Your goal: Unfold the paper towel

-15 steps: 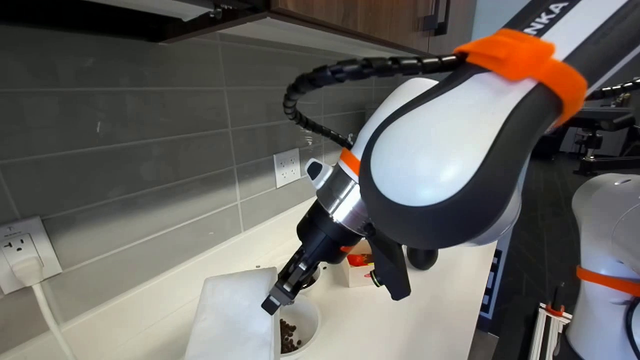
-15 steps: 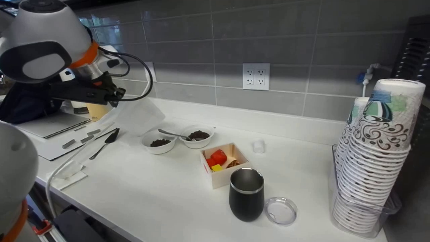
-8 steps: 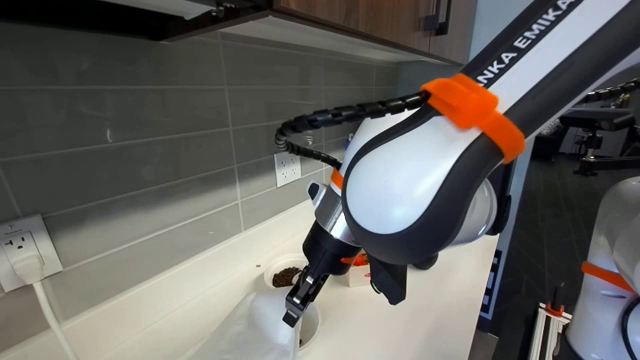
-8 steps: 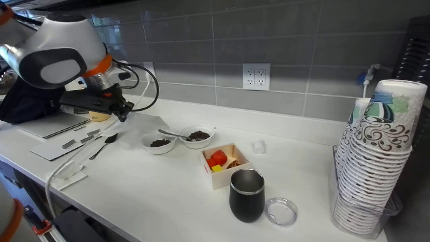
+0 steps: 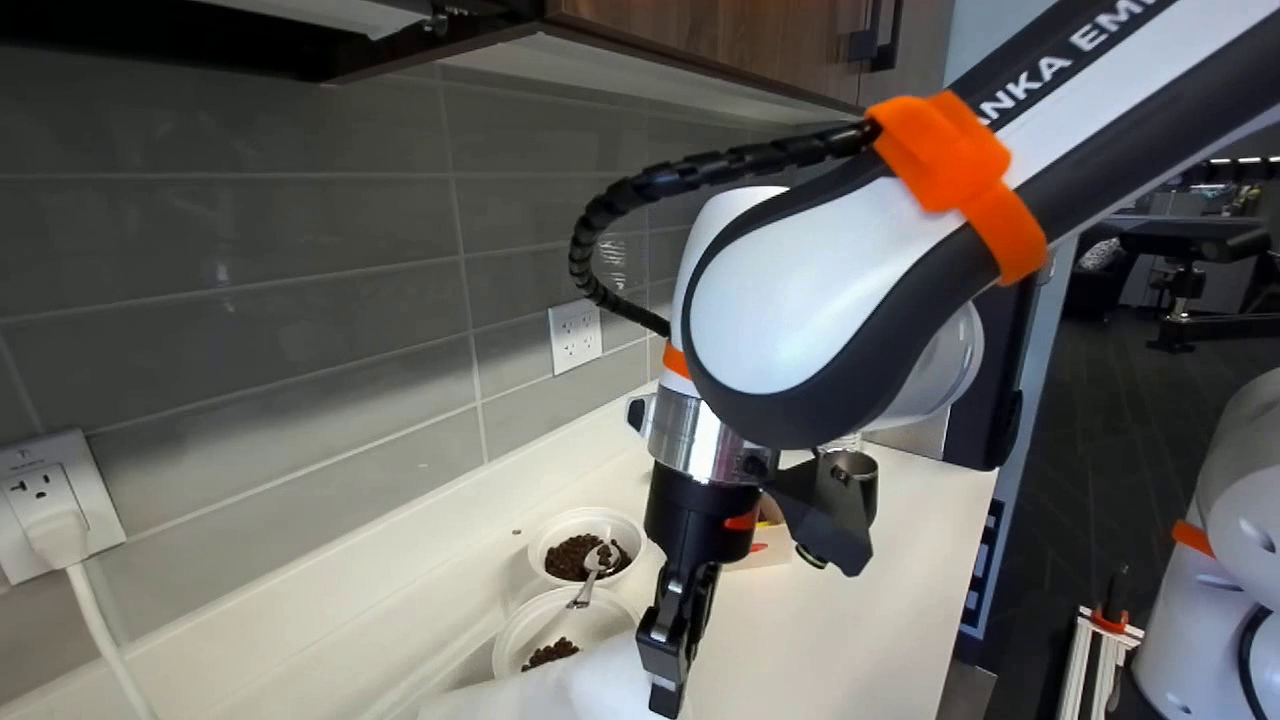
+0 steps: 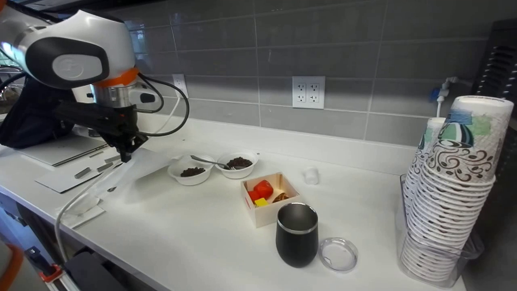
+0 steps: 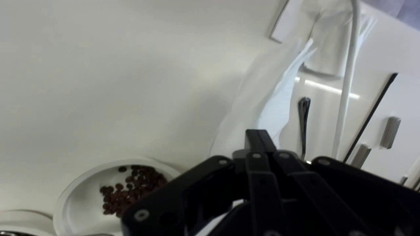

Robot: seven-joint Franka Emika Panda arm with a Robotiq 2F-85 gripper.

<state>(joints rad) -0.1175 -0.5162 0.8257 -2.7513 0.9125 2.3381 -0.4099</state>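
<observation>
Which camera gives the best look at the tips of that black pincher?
The wrist view: it looks along the gripper close up, both fingertips showing shut, side by side. Both exterior views show them smaller, against the white paper towel, without clearly separating the two.

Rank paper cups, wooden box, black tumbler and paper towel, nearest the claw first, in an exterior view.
1. Paper towel: in the claw.
2. Wooden box: mid-picture.
3. Black tumbler: in front of the box.
4. Paper cups: stacked, far right.
</observation>
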